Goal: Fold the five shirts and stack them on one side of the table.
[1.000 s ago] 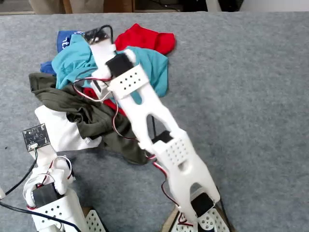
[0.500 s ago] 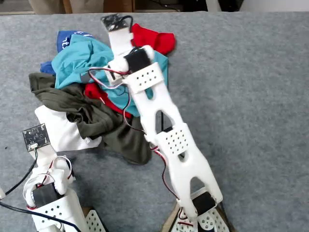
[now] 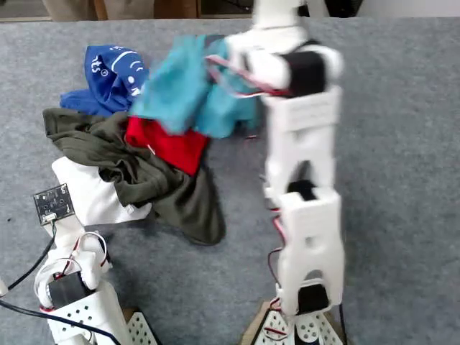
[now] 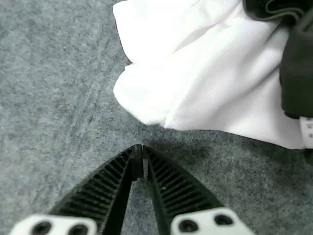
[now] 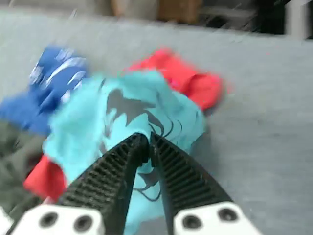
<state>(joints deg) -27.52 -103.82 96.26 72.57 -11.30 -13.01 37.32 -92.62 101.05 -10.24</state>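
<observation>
Change — right arm (image 3: pixel 305 180) has risen and swung off the pile (image 3: pixel 144 180), taking the teal shirt (image 3: pixel 188 90) up with it, above the red shirt (image 3: pixel 169 146) | right gripper (image 5: pixel 145 142) clamped on teal cloth | left gripper (image 4: pixel 138 152) closed, empty, low over the table (image 4: pixel 49 98) beside the white shirt (image 4: pixel 210 78) | Meaning — one shirt separated; none folded yet.

Count's easy here: five crumpled fabric shirts, one per colour. One teal shirt with a dark print (image 3: pixel 183 90), one blue shirt with white print (image 3: pixel 108 72), one red shirt (image 3: pixel 169 144), one dark olive shirt (image 3: pixel 136 169), one white shirt (image 3: pixel 90 190). Two white plastic robot arms: right arm (image 3: pixel 305 187), left arm (image 3: pixel 72 298). One grey felt-like tabletop (image 3: pixel 395 144).
</observation>
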